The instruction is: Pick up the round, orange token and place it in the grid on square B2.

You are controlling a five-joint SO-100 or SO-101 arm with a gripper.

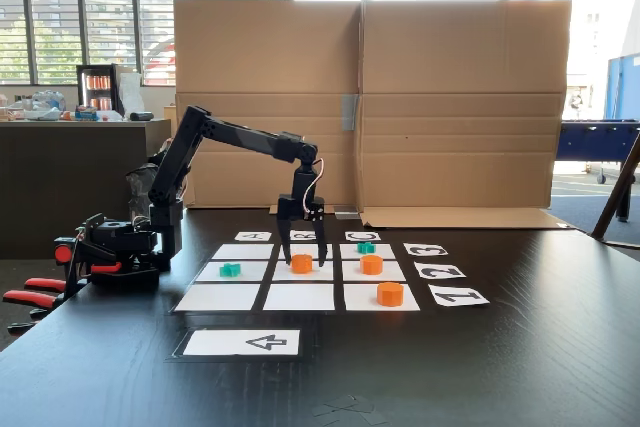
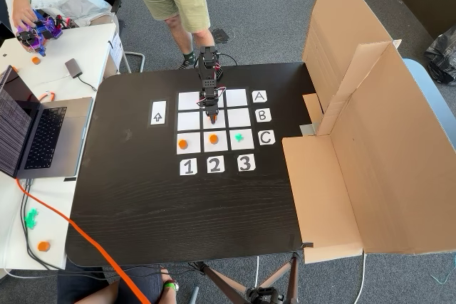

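We see the gripper at mid-frame, jaws spread either side of the orange token, which sits on the centre square of the grid; we judge the spread serves release.

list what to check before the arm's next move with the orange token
1. Orange token inside square B2: ok.
2. Token sitting flat on the paper: looks ok.
3. Hand released from the token: cannot tell; its fingers straddle it closely.
4. Neighbours clear of the hand: ok; C2 orange token and teal token stand apart.
5. Room above for lifting: ok.
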